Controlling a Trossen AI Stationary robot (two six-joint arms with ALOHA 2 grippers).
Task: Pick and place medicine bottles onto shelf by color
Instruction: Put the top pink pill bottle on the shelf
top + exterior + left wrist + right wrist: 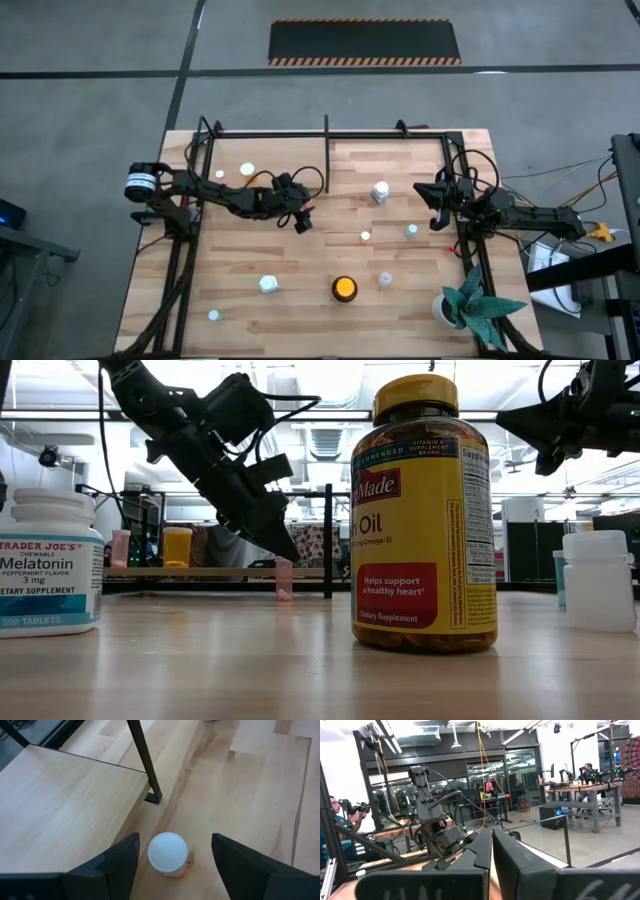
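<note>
In the low view we see nearest the large amber jar (423, 510) with its yellow lid, standing upright on the table (250, 670). A white melatonin bottle (50, 560) stands at one edge and a small white bottle (598, 580) at the other. From above, the same jar (344, 288) shows only as an orange disc, near the front edge.

Behind the jar, the left gripper (283, 548) points down over a small pink bottle with a white cap (284, 578). The left wrist view tells more: the 2 fingers (120, 862) stand wide apart, 1 on each side of this bottle (168, 854), and they do not touch it. The bottle stands on the table just beside the foot of the black divider post (145, 762) and the wooden board of the shelf (60, 810).

The low view also shows, farther back on the shelf (215, 572), 1 pink bottle (120, 548) and 1 orange bottle (177, 546).

The right gripper (436, 210) waits at the right side of the table, raised. Its wrist view shows the 2 fingers (480, 851) pressed together, holding nothing.

In the high view, other small bottles are scattered on the table, and a potted plant (470, 303) stands at the front right corner.
</note>
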